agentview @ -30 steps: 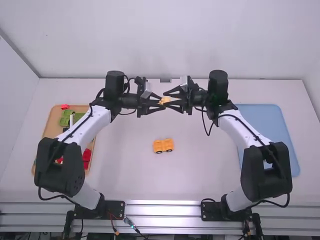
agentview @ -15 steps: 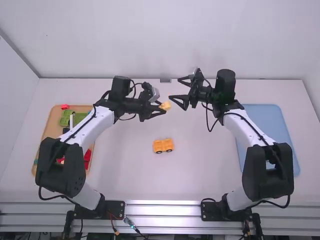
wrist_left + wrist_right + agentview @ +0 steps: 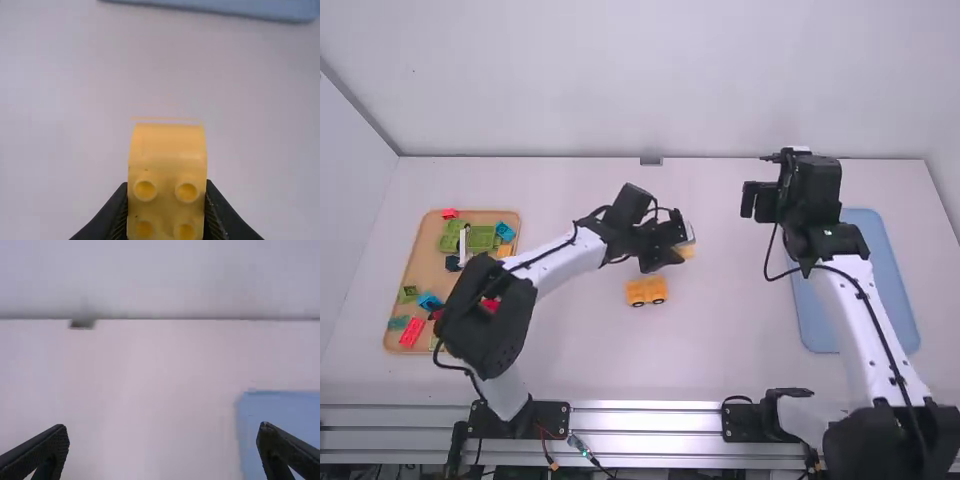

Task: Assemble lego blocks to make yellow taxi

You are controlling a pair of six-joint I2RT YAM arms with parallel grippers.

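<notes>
Holding curved yellow Lego brick near wheeled taxi body, joining left to do

Done: yellow-orange taxi body [image 3: 647, 291] sits on the white table [image 3: 720, 350], dark wheels [image 3: 638, 304] on the side facing the camera. Left: the curved, four-stud yellow brick [image 3: 167, 150], pinched by left gripper [image 3: 167, 192] beyond and right of the body, apart from it. Probably the top; build looks past halfway, attach and press likely next. Right gripper [image 3: 164, 427] spread, nothing between its fingers. Spare blocks in tan tray [image 3: 420, 262]; blue tray [image 3: 865, 270] at right.

Unclear: brick's underside, whether it's one piece or several, body's far side and stud layout. Left arm covers part of tan tray.
</notes>
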